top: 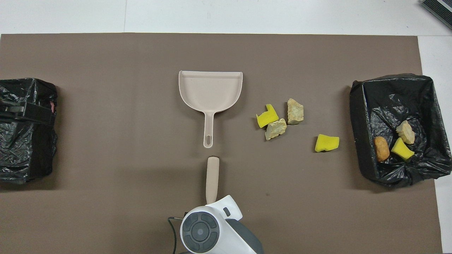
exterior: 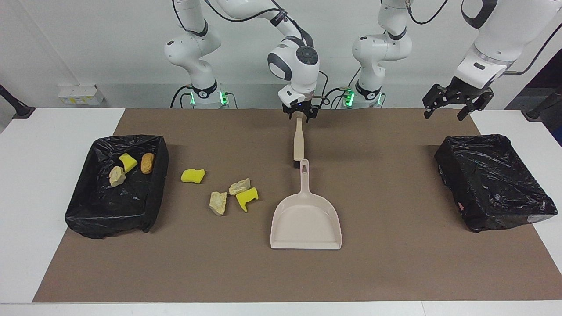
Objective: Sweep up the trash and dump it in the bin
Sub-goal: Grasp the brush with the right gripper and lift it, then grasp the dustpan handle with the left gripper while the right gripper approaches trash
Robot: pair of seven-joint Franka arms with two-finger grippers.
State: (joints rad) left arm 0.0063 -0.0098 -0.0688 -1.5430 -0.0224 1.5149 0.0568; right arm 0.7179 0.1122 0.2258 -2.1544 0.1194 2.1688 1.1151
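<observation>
Over brush handle [exterior: 298,142], right gripper [exterior: 300,115] grip unclear, left gripper [exterior: 456,102] splayed, waiting

Brightness: both views bright and evenly lit, the brown mat [exterior: 395,272] mid-toned and the white surface [exterior: 26,197] close to washed out.
Light source: from above; lamps not in view.
Shadows: soft and short; a faint dark patch on the mat beside the dustpan [exterior: 306,224] handle, and a narrow one along each black-lined bin [exterior: 88,215].
Glare: small highlights on the crinkled bin liners [top: 395,102].
Focus: sharp throughout, foam chunks [top: 279,121] crisp.
Distortion: mat edges look straight.
</observation>
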